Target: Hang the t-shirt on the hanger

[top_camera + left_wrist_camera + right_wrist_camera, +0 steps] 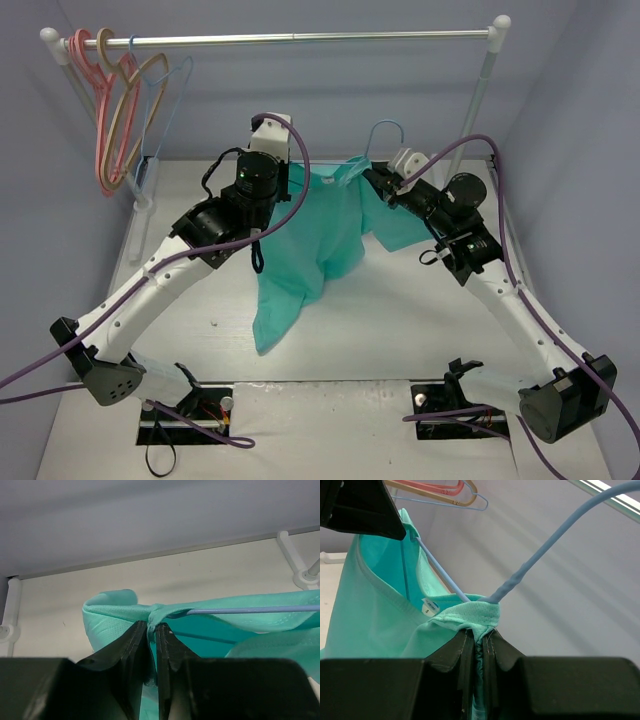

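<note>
The teal t-shirt (pixel 320 240) hangs above the table, stretched between both grippers. A light-blue wire hanger (pixel 385 130) sits inside it, with the hook sticking up out of the neck. My left gripper (pixel 292 165) is at the shirt's left shoulder. In the left wrist view its jaws (pixel 152 626) pinch a fold of t-shirt (pixel 115 615) beside the hanger wire (pixel 250 610). My right gripper (pixel 372 178) is at the collar. In the right wrist view it (pixel 479 632) is shut on the t-shirt's collar (pixel 465 612) just below the hanger neck (pixel 545 545).
A metal clothes rail (pixel 300 38) spans the back on two white posts. At its left end hang a pink hanger (pixel 100 130), a tan hanger (pixel 130 100) and a light-blue hanger (pixel 165 110). The right post (pixel 485 100) stands close behind the right arm.
</note>
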`<state>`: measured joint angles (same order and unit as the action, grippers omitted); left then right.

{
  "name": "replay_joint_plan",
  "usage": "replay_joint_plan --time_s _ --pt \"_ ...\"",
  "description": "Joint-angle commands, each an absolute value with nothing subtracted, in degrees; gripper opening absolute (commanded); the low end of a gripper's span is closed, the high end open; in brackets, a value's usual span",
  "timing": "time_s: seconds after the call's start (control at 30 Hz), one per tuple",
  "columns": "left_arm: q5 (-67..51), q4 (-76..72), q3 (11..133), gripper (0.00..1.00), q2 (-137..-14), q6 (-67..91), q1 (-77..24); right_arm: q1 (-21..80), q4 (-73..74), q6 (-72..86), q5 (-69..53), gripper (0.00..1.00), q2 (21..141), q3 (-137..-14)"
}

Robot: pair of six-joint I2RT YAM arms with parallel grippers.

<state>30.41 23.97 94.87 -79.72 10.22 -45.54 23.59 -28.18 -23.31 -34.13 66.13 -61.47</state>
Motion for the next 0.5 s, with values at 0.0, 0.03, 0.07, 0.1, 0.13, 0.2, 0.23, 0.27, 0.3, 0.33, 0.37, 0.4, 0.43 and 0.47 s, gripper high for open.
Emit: replay_joint_plan --time_s 0.0,0.03,0.07,0.1,0.13,0.2,0.23,0.27,0.3,0.33,0.37,0.4,0.43,0.47 --pt "30.42 18.99 97.29 0.15 -79.01 9.93 -45.61 23.38 -37.61 -21.63 -34.98 0.0 64.95 -62.58" --pt "28.15 18.55 97.56 0.15 -79.19 10.02 -45.62 23.38 -38.49 -20.84 -35.07 0.0 65.04 -62.14" --pt "26.99 18.2 97.73 0.15 -79.28 10.02 -45.62 23.38 -38.76 -20.57 -35.24 0.0 65.13 -61.96" --pt "26.03 17.67 97.91 0.15 -79.28 10.02 -45.7 23.55 -39.02 -20.39 -35.51 0.0 65.13 -61.88" --pt "24.45 17.75 98.43 0.15 -79.28 10.19 -45.7 23.64 -39.63 -20.22 -35.51 0.0 65.04 -61.79" --pt "23.21 17.49 98.79 0.15 -79.45 10.72 -45.62 23.64 -39.99 -20.04 -35.6 0.0 65.13 -61.79" --pt "22.77 17.4 98.96 0.15 -79.45 10.98 -45.7 23.73 -40.51 -19.95 -35.6 0.0 65.21 -61.7" --pt "21.72 16.88 99.14 0.15 -79.63 11.16 -45.62 23.82 -40.78 -19.78 -35.68 0.0 65.39 -61.87" --pt "21.1 16.61 99.31 0.15 -79.8 11.25 -45.7 23.82 -41.04 -19.6 -35.77 0.0 65.56 -61.87" --pt "20.66 16.35 99.49 0.15 -79.98 11.16 -45.7 24.17 -41.65 -19.43 -36.12 0.0 65.83 -61.96" --pt "19.96 16.17 100.1 0.15 -80.42 10.73 -45.62 24.34 -42.01 -19.34 -36.3 0.0 66.18 -61.96" --pt "19.86 16.17 100.63 0.15 -80.68 10.55 -45.62 24.43 -42.36 -19.07 -36.39 0.0 66.27 -61.96" --pt "19.6 16.17 101.33 0.15 -80.94 10.46 -45.7 24.61 -42.89 -18.9 -36.56 0.0 66.53 -61.96" --pt "19.16 16.08 102.21 0.15 -81.38 10.11 -45.7 24.87 -43.15 -18.81 -36.65 0.0 66.88 -61.96"
